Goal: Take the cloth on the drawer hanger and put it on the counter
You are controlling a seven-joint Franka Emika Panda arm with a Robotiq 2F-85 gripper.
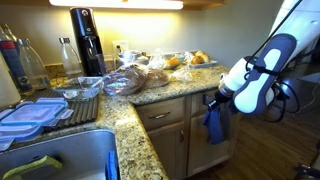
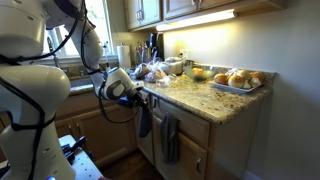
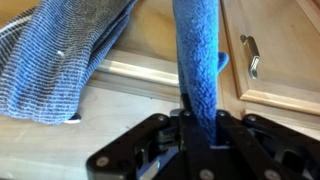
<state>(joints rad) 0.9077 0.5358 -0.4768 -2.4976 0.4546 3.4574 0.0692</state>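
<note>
We judge the task to be in its first half: the grasp is made, and the lift and the placing are left. In the wrist view the fingers (image 3: pixel 165 130) are clenched on the blue cloth (image 3: pixel 200 55), which is pinched between them as a narrow bunched strip. In both exterior views the cloth (image 1: pixel 215 124) (image 2: pixel 145 122) hangs in front of the light wood cabinet, just below the rounded edge of the table (image 1: pixel 165 98), and none of it lies on the granite top. We cannot tell whether it has come free of its hook, because the arm and the cloth itself hide that spot; the metal handle (image 3: pixel 250 55) seen just beside it in the wrist view is bare. The cloth's long axis is upright: it drops straight down from the fingers with its free end pointing at the floor, and in the wrist view it runs as a column from the fingers to the top of the picture. The longer grey cloth (image 3: pixel 70 50) (image 2: pixel 168 138) hangs near it, apart from it and untouched. What is left, as we see it, is to carry the cloth up over the edge and lay it on a bare part of the table.
</note>
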